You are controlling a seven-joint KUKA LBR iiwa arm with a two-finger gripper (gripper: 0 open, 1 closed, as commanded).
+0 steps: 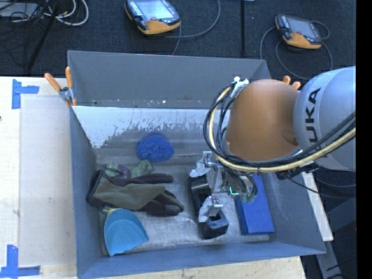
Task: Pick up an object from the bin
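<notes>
Taking the dark glove (131, 192), lying in the left half of the grey bin (145, 86), as reference for all positions.

Logging a light blue scoop-shaped piece (124, 231) just below the glove, at its left end, touching or nearly touching it. Noting a rough blue ball (154, 147) above the glove, toward the back wall and a little apart from it.

Moving right of the glove: recording a black blocky thing (212, 225) just beyond the glove's fingertips, close to them but not clearly touching. Seeing the gripper (206, 186) low over this black thing, silver fingers (203, 166) set apart, one toward the far end and one toward the near end, straddling rather than clamping. Not claiming a hold.

Further right of the glove, past the black thing: marking a flat blue rectangular block (256, 208) alongside it, near the bin's right wall, partly under the arm's cables.

Judging the step: positioning for the grasp, closing not yet done, nothing lifted. Treating the black thing as the likely pick, going by the straddle.

Next move probably calling for closing squarely on the black thing's sides, then rising straight up. Watching for a pad catching the blue block or slipping off a smooth black face.
</notes>
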